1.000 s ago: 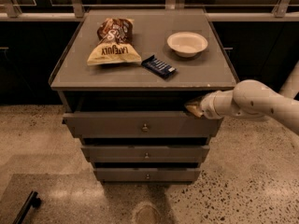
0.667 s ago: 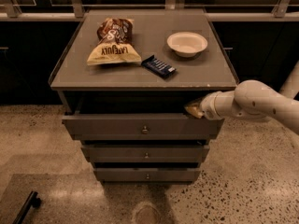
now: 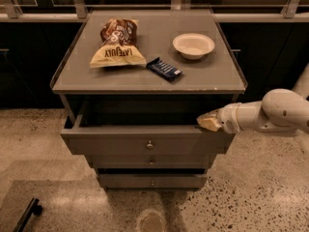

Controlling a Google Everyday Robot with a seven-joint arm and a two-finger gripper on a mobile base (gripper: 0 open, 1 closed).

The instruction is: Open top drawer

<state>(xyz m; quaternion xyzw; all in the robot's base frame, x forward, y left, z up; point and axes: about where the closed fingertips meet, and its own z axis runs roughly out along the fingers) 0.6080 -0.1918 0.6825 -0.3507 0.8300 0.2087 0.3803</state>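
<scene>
Three grey drawers stack under the tabletop [image 3: 207, 79]. The top drawer [image 3: 111, 146] stands part-way out toward the camera, a dark cavity showing between the tabletop edge & its front panel. The robot's white arm [image 3: 285, 112] reaches in from the right of frame. The gripper [image 3: 209, 122] sits at the upper right corner of the drawer front, touching or v. nearly touching its top edge, well right of the small round knob [image 3: 150, 144] at centre. The gripper is shut, but we cannot tell whether it holds the panel edge. On the tabletop lie a chip bag [image 3: 117, 47], a dark snack bar [image 3: 164, 68] & a white bowl [image 3: 193, 45], each apart from the others. We judge the job to be in its pulling stage: the drawer is out, but prob. not to full travel. The next move, as we read it, calls for a straight pull toward the camera, level w/ the runners, since force at one corner could skew the drawer & jam it. The two lower drawers [image 3: 120, 162] look shut.
</scene>
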